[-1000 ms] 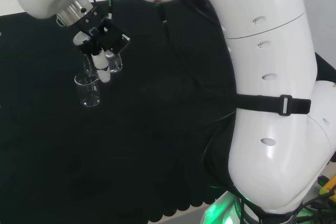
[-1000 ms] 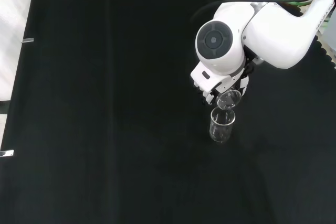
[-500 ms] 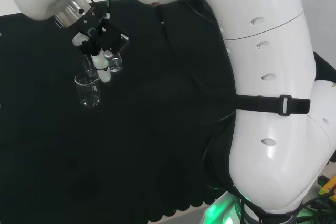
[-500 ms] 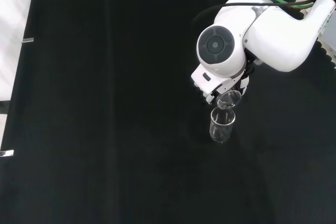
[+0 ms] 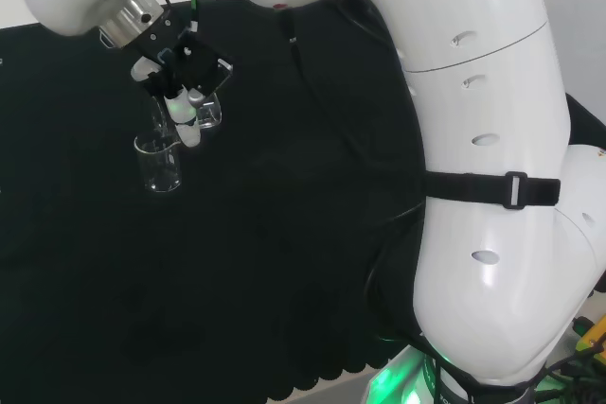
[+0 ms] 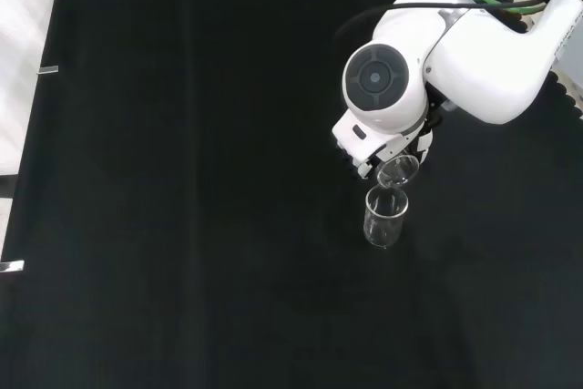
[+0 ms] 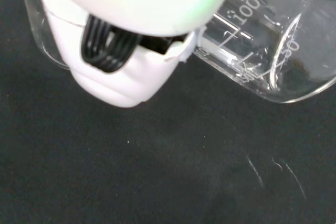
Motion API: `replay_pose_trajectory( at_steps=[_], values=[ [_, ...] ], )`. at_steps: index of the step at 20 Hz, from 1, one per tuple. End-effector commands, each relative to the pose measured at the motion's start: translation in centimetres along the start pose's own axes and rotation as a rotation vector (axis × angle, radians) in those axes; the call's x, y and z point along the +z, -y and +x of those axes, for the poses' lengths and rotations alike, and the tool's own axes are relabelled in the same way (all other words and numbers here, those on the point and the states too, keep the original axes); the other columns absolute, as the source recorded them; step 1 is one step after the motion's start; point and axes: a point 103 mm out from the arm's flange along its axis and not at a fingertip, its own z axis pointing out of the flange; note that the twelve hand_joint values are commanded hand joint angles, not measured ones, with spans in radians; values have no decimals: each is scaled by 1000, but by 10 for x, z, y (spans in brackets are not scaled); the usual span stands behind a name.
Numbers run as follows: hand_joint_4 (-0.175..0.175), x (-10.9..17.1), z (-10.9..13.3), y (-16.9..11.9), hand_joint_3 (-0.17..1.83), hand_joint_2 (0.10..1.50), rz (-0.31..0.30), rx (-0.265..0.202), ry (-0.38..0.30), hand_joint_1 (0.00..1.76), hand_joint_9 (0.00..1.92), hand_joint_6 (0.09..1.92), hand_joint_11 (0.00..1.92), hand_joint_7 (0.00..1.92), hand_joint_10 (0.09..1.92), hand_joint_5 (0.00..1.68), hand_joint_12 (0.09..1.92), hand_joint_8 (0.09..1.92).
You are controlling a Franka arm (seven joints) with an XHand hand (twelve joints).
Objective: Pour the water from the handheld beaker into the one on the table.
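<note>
The hand (image 5: 180,82) is curled round a small clear beaker (image 5: 207,115), held tipped just above the table beaker (image 5: 159,163). From the front, the held beaker (image 6: 398,171) has its mouth over the rim of the upright clear beaker (image 6: 385,218) on the black cloth, and the hand (image 6: 369,154) sits partly behind the arm's round grey-capped link. Up close in the wrist view, a white finger (image 7: 118,72) lies against the held beaker (image 7: 268,51), which shows printed graduation marks. Any water inside is too clear to make out.
Black cloth (image 6: 182,179) covers the bench with wide bare room to the left in the front view. The arm's big white links (image 5: 454,139) fill the right of the head view. Small metal clips (image 6: 50,69) sit at the cloth's edge.
The hand and its beaker have held still over the table beaker; the table beaker has stayed put.
</note>
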Motion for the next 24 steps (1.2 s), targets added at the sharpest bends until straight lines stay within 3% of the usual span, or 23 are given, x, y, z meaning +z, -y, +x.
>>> replay_pose_trajectory(
  at_steps=[1,24],
  values=[
    [-175,-3,0,1,-10,949,1,6,19,1423,1378,363,1028,1426,311,1338,866,312],
    [-175,-8,10,-3,-12,949,16,9,65,1423,1381,357,1029,1429,306,1341,862,304]
  ],
)
